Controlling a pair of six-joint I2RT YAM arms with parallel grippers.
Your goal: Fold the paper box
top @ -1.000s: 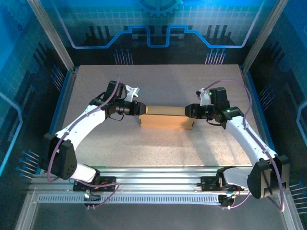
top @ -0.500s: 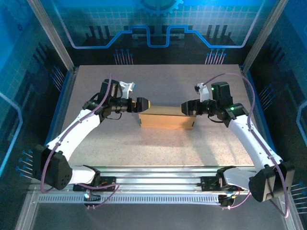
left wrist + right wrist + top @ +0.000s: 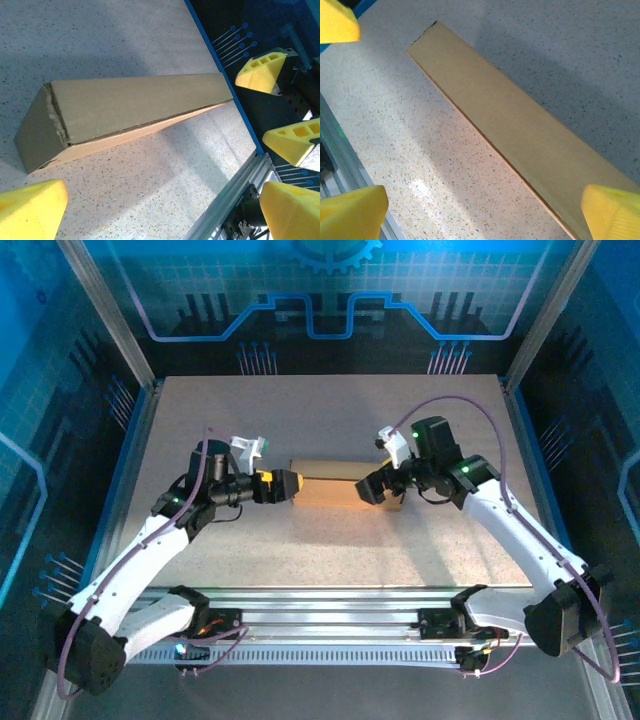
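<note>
Bench (image 3: 330,410) layout, left to right. Left gripper (image 3: 287,483): jaws wide apart, empty, just beside box left end. Box (image 3: 335,490): closed, flat, mid-bench, between grippers. Right gripper (image 3: 372,487): jaws wide apart, empty, over box right end. Progress: folding judged essentially done; walls formed, lid down. Remaining: front seam shows slight gap in left wrist view; possibly press lid, clear arms.

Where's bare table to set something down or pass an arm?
Free: the table strip between the paper box and the back wall, and the strip between box and front rail. Crowded: both box ends, where the open left tool and open right tool hover.
</note>
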